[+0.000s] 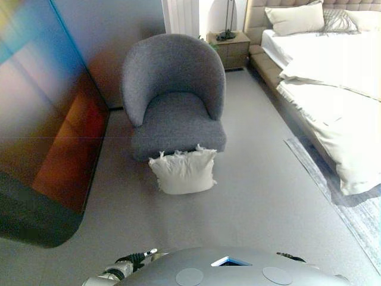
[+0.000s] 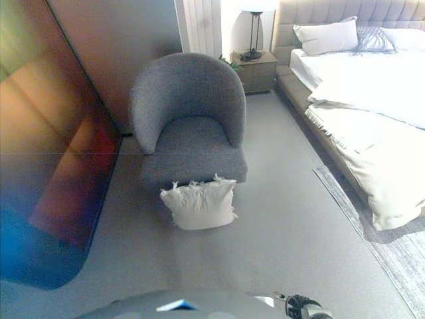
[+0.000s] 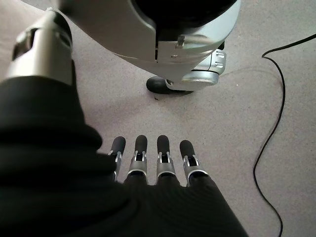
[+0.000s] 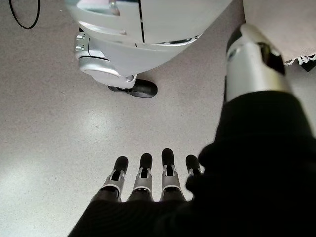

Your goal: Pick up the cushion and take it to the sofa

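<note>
Cream-white and fringed at its edges, the cushion (image 1: 183,171) stands on the grey carpet (image 1: 262,202) in the lower middle of the left eye view, leaning against the front of the grey armchair (image 1: 174,95), which fills the upper middle; that chair is the only sofa-like seat in sight. It touches the seat base and looks soft and plump, with tufted corners.

At the far left a dark glossy panel (image 1: 41,119) runs down the frame. At the upper right are a bedside cabinet (image 1: 231,47) and a bed (image 1: 333,77) with pale covers.

Neither hand is near the cushion. The left hand (image 3: 153,163) hangs over bare carpet, its fingers (image 3: 141,148) straight and holding nothing. The right hand (image 4: 148,173) does likewise, fingers (image 4: 168,158) extended and empty.

The step in hand is the approach. It likely calls for walking closer and squaring up, then bending low and bringing both hands to opposite sides. Being soft, it will probably squash, so a firm two-sided squeeze seems wise before lifting it clear onto the seat.
</note>
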Motion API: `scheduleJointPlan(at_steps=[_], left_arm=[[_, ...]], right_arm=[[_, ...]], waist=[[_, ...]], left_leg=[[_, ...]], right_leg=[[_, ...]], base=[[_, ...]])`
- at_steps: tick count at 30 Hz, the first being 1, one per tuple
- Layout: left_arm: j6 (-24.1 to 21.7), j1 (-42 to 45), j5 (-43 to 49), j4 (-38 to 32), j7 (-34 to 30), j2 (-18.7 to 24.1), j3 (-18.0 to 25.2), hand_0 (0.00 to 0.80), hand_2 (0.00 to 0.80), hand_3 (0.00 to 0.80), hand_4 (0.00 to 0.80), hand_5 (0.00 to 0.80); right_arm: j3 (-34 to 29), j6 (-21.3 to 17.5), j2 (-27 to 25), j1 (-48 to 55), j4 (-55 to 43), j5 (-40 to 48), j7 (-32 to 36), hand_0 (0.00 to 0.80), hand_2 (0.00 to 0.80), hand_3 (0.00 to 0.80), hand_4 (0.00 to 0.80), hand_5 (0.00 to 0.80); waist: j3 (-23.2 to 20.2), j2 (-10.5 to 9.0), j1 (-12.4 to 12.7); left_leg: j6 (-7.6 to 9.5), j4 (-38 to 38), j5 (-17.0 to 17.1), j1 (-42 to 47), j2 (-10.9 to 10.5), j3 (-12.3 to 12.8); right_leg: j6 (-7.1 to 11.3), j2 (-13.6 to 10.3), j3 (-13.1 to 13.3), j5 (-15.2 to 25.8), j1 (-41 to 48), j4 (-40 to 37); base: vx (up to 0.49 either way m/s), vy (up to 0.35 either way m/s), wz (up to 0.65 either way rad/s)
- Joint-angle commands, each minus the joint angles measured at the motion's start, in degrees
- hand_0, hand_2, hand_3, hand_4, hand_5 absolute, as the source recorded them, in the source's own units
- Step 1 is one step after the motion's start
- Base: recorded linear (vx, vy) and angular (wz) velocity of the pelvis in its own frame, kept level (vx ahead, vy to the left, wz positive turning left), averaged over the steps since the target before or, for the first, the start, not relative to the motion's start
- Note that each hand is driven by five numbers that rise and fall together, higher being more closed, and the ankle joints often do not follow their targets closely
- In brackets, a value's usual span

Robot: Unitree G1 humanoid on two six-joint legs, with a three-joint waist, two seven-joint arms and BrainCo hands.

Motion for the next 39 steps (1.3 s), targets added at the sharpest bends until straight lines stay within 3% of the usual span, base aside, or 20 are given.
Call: scheduleJointPlan(at_steps=[1,10,13,15,16,18,21,23,26,30,35,37,39], left_arm=[[-0.4,-4.4,1.6,2.0,0.1,1.4,1.3,0.0,0.0,0.0,0.0,0.0],[-1.1,-4.7,2.0,2.2,0.9,1.7,1.6,0.0,0.0,0.0,0.0,0.0],[-2.5,-5.4,0.8,2.1,2.8,1.9,2.3,0.0,0.0,0.0,0.0,0.0],[-3.1,-5.8,-0.5,2.1,2.6,2.0,2.7,0.0,0.0,0.0,0.0,0.0],[-3.1,-5.8,-1.0,2.2,2.2,1.8,3.1,0.0,0.0,0.0,0.0,0.0],[-2.9,-5.4,-1.2,2.7,1.2,1.8,4.0,0.0,0.0,0.0,0.0,0.0],[-3.4,-3.9,-1.7,3.4,1.0,1.8,6.3,0.0,0.0,0.0,0.0,0.0],[-3.4,-2.7,-1.2,3.0,1.1,2.0,7.1,0.0,0.0,0.0,0.0,0.0],[-3.2,-1.5,-0.5,2.3,0.8,2.3,6.6,0.0,0.0,0.0,0.0,0.0],[-3.7,-0.2,-1.0,2.4,-0.5,1.8,6.3,0.0,0.0,0.0,0.0,0.0],[-3.2,0.0,-1.9,3.2,-0.5,1.7,6.3,0.0,0.0,0.0,0.0,0.0],[-2.6,-0.4,-2.7,3.4,-0.4,1.9,6.7,0.0,0.0,0.0,0.0,0.0],[-3.0,-0.9,-3.2,3.9,-0.7,2.3,7.1,0.0,0.0,0.0,0.0,0.0]], right_arm=[[0.6,-0.3,1.7,-5.4,3.7,-0.8,0.4,0.0,0.0,0.0,0.0,0.0],[0.5,0.2,1.5,-5.9,3.9,-0.2,0.5,0.0,0.0,0.0,0.0,0.0],[0.9,1.1,0.9,-6.9,3.5,-0.8,0.9,0.0,0.0,0.0,0.0,0.0],[1.7,1.7,0.1,-7.6,2.9,0.2,0.4,0.0,0.0,0.0,0.0,0.0],[1.8,1.7,-0.3,-7.9,2.8,0.6,0.3,0.0,0.0,0.0,0.0,0.0],[1.2,1.6,-0.9,-8.2,3.1,0.9,0.4,0.0,0.0,0.0,0.0,0.0],[-0.4,0.8,-1.2,-8.1,3.7,-0.3,0.6,0.0,0.0,0.0,0.0,0.0],[-1.0,0.4,-1.0,-7.6,4.1,-1.1,0.5,0.0,0.0,0.0,0.0,0.0],[-1.4,0.3,-0.5,-6.9,4.5,-0.8,-0.1,0.0,0.0,0.0,0.0,0.0],[-1.0,1.1,-0.4,-6.5,5.7,-1.2,0.3,0.0,0.0,0.0,0.0,0.0],[-0.5,2.7,-0.6,-6.4,6.8,-1.4,0.5,0.0,0.0,0.0,0.0,0.0],[-0.5,3.3,-0.8,-6.8,7.0,-1.3,0.6,0.0,0.0,0.0,0.0,0.0],[-1.1,3.3,-0.4,-7.3,7.0,-0.6,-0.2,0.0,0.0,0.0,0.0,0.0]], waist=[[3.2,-3.76,0.7],[3.7,-4.17,0.2],[5.8,-6.0,0.5],[8.1,-6.83,1.4],[8.9,-7.11,1.6],[9.8,-6.77,2.0],[10.8,-4.53,3.8],[10.4,-2.92,4.9],[9.6,-1.98,6.5],[7.8,-2.52,9.2],[6.8,-2.52,11.6],[6.6,-2.93,11.8],[6.8,-3.13,12.1]], left_leg=[[3.19,0.3,-5.8,0.8,-4.5,3.3],[3.13,4.1,-6.9,0.5,-4.0,3.3],[2.78,18.4,-9.2,-5.0,-4.1,3.8],[2.36,30.5,-5.7,-11.9,-3.8,3.2],[2.74,35.3,-5.6,-14.7,-3.9,3.0],[3.27,37.8,-5.1,-17.1,-3.6,3.1],[2.66,29.6,-0.7,-19.1,-3.9,2.5],[1.8,21.3,3.0,-19.7,-3.2,4.5],[0.94,9.8,6.4,-20.4,-1.7,7.6],[-0.19,1.4,7.4,-21.9,0.1,6.3],[-1.88,0.4,9.0,-27.1,4.3,6.2],[-0.93,1.2,7.4,-26.9,3.8,6.2],[-0.39,3.2,8.2,-27.3,2.7,5.2]], right_leg=[[3.33,-2.1,0.6,-2.8,-1.3,1.6],[2.2,-1.2,1.9,-3.5,-2.1,3.0],[0.54,-2.3,1.4,-3.9,-3.7,6.2],[-1.25,-2.7,1.7,-4.4,-4.7,8.6],[-1.84,-2.9,1.9,-4.8,-5.2,9.8],[-2.4,-2.6,2.8,-6.0,-5.3,11.8],[-1.96,0.3,5.6,-9.0,-2.5,12.8],[-1.76,2.8,7.0,-11.0,0.9,12.2],[-1.25,4.0,9.1,-14.5,6.5,11.7],[-0.64,2.9,13.2,-19.0,13.2,12.0],[0.04,0.9,14.6,-24.3,17.4,14.8],[1.41,-0.8,14.4,-23.4,17.5,16.5],[4.3,-2.9,14.6,-18.9,16.1,22.1]], base=[[0.023,-0.06,0.0],[0.028,-0.089,0.0],[-0.04,-0.132,0.0],[-0.087,-0.127,0.08],[-0.065,-0.097,0.1],[0.018,-0.029,0.04],[0.215,0.016,-0.19],[0.386,-0.001,-0.29],[0.505,0.031,-0.01],[0.546,0.068,0.27],[0.627,0.146,-0.25],[0.624,0.221,-0.44],[0.544,0.205,-0.57]])
